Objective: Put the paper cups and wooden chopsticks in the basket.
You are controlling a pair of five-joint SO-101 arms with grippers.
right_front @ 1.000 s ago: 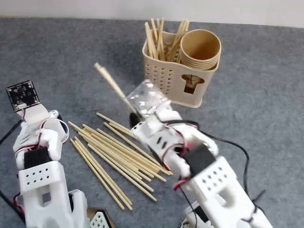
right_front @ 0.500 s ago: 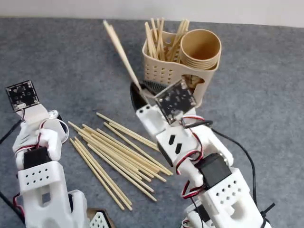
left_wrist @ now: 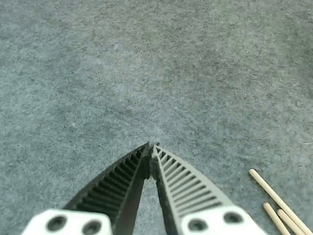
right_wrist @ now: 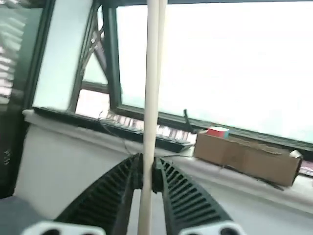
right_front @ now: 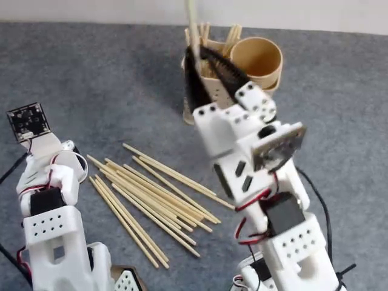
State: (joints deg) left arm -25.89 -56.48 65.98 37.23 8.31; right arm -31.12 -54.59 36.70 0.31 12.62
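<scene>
White arms (right_front: pixel 54 233), black ribbed tools (left_wrist: pixel 150 148) (red-black cables (right_front: pixel 245 206)).

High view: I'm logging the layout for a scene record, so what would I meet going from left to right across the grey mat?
White left arm → loose pile of pale wooden chopsticks → stack of tan paper cups.

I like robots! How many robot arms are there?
2. The left arm sits beside the loose chopsticks; the right arm is raised by the basket, holding chopsticks.
</scene>
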